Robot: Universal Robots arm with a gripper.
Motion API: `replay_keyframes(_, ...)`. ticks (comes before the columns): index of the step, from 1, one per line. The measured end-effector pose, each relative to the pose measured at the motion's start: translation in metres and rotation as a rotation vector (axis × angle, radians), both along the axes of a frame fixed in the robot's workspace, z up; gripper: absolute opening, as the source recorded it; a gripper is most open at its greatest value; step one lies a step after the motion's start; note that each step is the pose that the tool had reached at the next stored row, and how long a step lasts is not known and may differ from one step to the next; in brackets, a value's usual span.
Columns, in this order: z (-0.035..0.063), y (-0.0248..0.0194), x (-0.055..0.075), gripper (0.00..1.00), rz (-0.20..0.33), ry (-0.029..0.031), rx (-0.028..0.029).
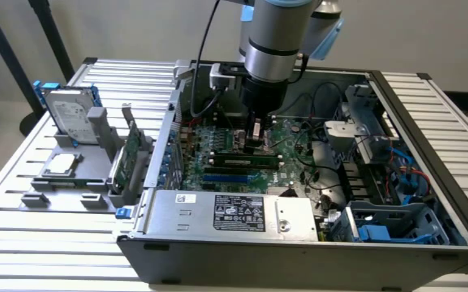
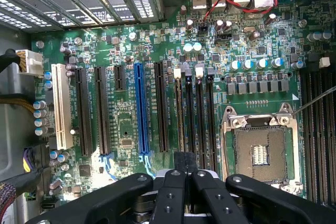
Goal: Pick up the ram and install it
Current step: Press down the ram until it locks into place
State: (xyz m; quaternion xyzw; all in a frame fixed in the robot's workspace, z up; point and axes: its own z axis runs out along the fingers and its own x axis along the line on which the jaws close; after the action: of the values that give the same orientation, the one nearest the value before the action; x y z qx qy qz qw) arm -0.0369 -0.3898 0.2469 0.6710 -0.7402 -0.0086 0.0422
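Gripper [image 2: 185, 167] fingers are pressed together, holding nothing visible between them, low inside the open grey computer case [image 1: 299, 249], just above the green motherboard [image 2: 126, 77]. In the wrist view the black fingertips [image 2: 178, 162] hover at the near ends of the four long black memory slots [image 2: 195, 114], beside the blue expansion slot [image 2: 140, 108] and the empty silver-framed processor socket [image 2: 260, 150]. In the exterior view the slim green ram with its row of dark chips [image 1: 242, 162] sits seated upright along a slot on the board, just in front of the silver robot arm [image 1: 272, 42]. On the grey rack [image 1: 63, 198] at the exterior view's left stand a silver hard drive [image 1: 70, 115], a wide green expansion card [image 1: 128, 161] and a small square silver processor [image 1: 61, 163].
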Motion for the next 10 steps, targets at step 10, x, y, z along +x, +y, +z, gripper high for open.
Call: replay_keyframes(10,-0.0032,0.0002,-0.0012,0.11,0.016,-0.0119,0.0008)
